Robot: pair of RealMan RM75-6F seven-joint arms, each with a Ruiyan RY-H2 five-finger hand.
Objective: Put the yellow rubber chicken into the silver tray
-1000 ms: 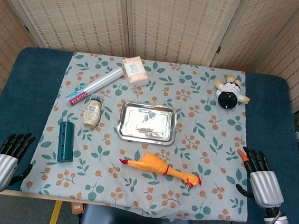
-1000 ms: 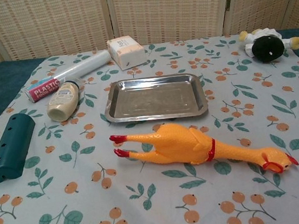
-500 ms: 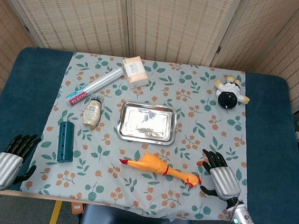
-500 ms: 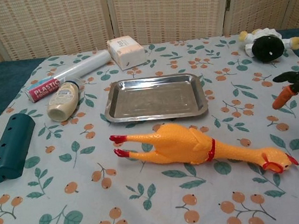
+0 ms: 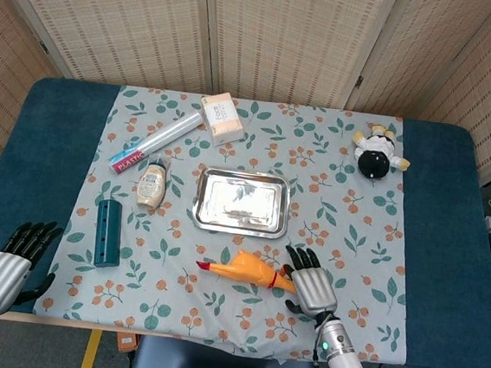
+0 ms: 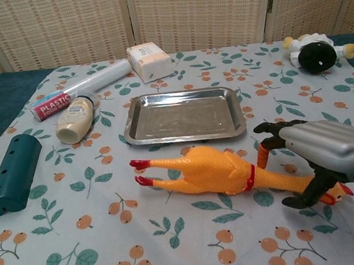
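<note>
Food wrap roll (image 6: 80, 90) reads "PLASTIC FOOD WRAP"; box (image 6: 149, 61) print illegible.

Woven folding screens (image 5: 286, 31) behind a blue table (image 5: 438, 220) (floral cloth (image 5: 345, 237) on top).

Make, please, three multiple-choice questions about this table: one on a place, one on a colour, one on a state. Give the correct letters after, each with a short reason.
1. Where is the yellow rubber chicken?
A. inside the silver tray
B. on the cloth, nearer the robot than the silver tray
C. beside the food wrap roll

2. What colour is the cylinder with holes?
A. dark teal
B. orange
C. white

3. What is in the silver tray?
A. the sauce bottle
B. the chicken
C. nothing

Answers:
1 B: the chicken lies in front of the tray, with the right hand over its neck.
2 A: the cylinder is dark teal in both views.
3 C: the head view shows only bare metal.
</note>
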